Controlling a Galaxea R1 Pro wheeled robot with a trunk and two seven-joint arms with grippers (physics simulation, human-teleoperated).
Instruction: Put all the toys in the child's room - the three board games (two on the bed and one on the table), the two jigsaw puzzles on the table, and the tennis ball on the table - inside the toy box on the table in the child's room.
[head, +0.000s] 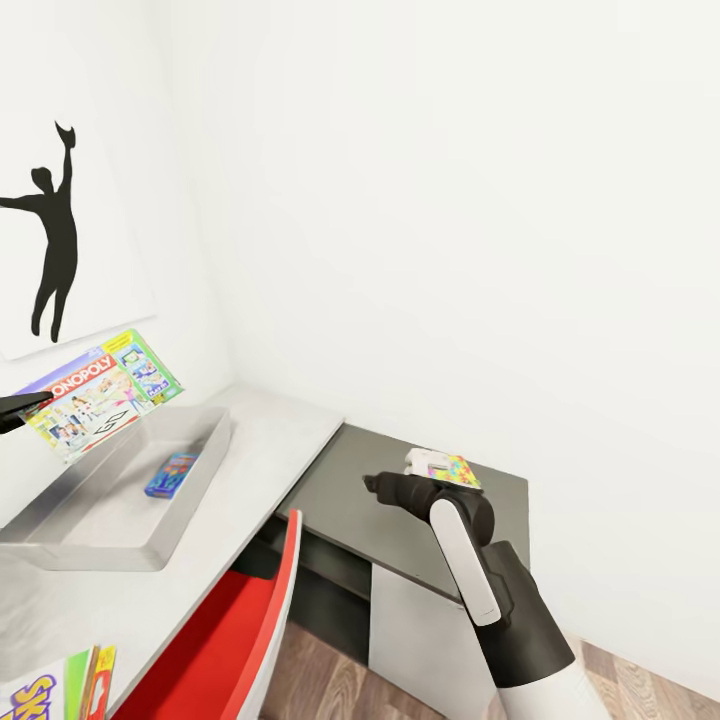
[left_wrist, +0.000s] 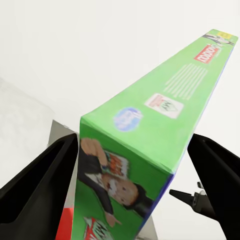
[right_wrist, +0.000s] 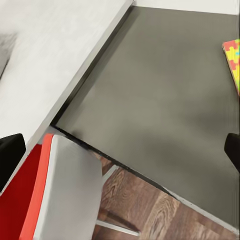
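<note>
A Skip-Bo carton (head: 35, 690) lies on the near bench (head: 270, 440). Farther, the left gripper (left_wrist: 130, 185) clamps the Monopoly carton (head: 100, 392) above the toy box (head: 120, 540), so lowering and release seem next. Beyond, a jigsaw puzzle (head: 450, 468) lies by the right gripper (right_wrist: 120, 150), jaws wide.

Monopoly carton (head: 100, 392): multicoloured face, green edge, tilted in air above the toy box's far rim | toy box (head: 60, 548): shallow pale grey bin on pale desk (head: 270, 440) | blue carton (head: 172, 474): flat inside bin | jigsaw puzzle (head: 450, 467): multicoloured, on dark shelf section (head: 350, 510) | Skip-Bo carton (head: 40, 690): desk's near edge
</note>
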